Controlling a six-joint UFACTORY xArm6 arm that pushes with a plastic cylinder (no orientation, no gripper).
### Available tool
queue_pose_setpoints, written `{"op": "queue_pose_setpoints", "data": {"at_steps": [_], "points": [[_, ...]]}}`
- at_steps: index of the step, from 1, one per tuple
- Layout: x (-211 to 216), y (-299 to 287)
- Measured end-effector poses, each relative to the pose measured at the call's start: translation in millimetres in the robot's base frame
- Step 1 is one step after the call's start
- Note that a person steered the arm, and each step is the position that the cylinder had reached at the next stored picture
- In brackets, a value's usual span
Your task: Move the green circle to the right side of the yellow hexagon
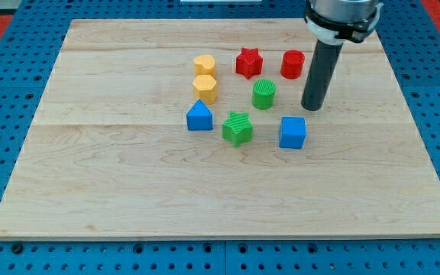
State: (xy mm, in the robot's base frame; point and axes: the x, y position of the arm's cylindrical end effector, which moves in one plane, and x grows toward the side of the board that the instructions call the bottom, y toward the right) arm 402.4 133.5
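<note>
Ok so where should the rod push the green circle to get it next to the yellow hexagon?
No grip here; push. Set my tip against the green circle on its right face and push toward the view's left, stopping short of the yellow hexagon. Its round side may slip off, so stay centred.

yellow blocks [205, 77]: 2 | red blocks [248, 63]: 2 | green blocks [263, 94]: 2 | blue blocks [199, 116]: 2

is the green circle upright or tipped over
Upright: the green circle stands on its flat end, round top face up, apart from my tip.
</note>
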Motion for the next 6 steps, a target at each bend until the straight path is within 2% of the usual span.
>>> {"op": "queue_pose_setpoints", "data": {"at_steps": [6], "points": [[-18.4,-54.3]]}}
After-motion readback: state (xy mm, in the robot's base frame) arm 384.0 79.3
